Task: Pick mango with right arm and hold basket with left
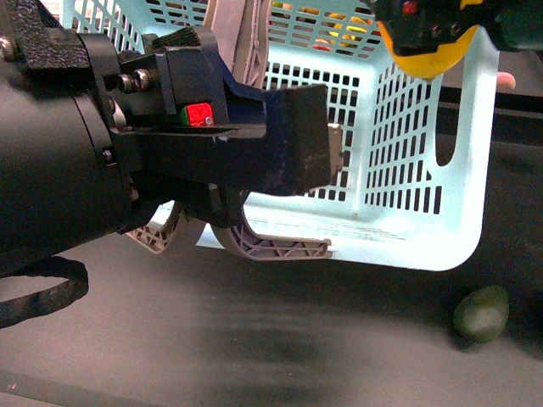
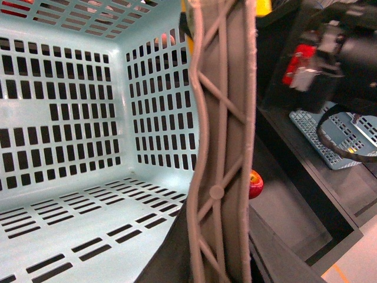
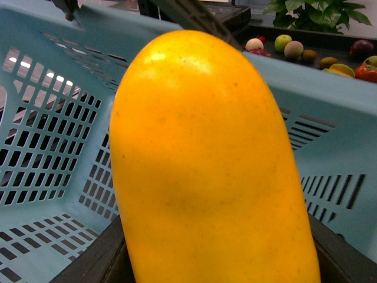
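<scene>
Near left, the left pincer (image 1: 305, 161) clamps the handle (image 1: 276, 248) of the basket (image 1: 399, 229) above the table (image 1: 254, 339). Farther right, the right pincer (image 1: 424, 25) grips the mango (image 1: 427, 61) over the basket's rim. The pick appears done; the next move is probably to lower the mango inside.

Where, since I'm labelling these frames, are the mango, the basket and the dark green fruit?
mango (image 3: 212, 165): right wrist view, middle of its yellow skin.
basket (image 1: 399, 237): front view, solid blue band below its slots.
dark green fruit (image 1: 482, 312): front view, centre of its body.
</scene>
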Action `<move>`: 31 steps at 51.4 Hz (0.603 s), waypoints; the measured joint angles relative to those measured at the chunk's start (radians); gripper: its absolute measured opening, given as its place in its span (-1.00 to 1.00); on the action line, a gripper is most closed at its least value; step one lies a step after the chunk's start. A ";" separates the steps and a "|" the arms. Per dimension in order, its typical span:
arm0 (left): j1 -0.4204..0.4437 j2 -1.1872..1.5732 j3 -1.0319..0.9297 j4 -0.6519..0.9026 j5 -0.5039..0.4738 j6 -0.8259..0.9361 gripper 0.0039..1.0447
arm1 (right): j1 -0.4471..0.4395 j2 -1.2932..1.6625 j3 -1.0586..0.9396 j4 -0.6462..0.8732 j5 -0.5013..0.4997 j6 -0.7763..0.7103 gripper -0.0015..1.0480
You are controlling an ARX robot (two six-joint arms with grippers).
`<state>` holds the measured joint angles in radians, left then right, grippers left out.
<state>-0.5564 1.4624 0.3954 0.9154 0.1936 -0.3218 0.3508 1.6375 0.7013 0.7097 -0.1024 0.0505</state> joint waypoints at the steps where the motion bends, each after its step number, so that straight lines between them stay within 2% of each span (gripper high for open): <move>1: 0.000 0.000 0.000 0.000 0.000 0.000 -0.83 | 0.001 0.007 0.003 0.002 0.004 0.001 0.08; 6: 0.000 0.000 0.000 0.000 0.000 0.000 -0.83 | 0.005 0.046 0.012 0.011 0.037 0.006 0.11; 22: 0.000 0.000 0.000 0.000 0.000 0.000 -0.83 | -0.008 0.025 -0.008 0.060 0.099 0.031 0.86; 31: 0.000 0.002 -0.003 0.000 -0.004 0.002 -0.83 | -0.071 -0.077 -0.077 0.078 0.148 0.063 0.84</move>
<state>-0.5564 1.4639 0.3920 0.9150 0.1894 -0.3195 0.2794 1.5600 0.6247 0.7879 0.0452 0.1131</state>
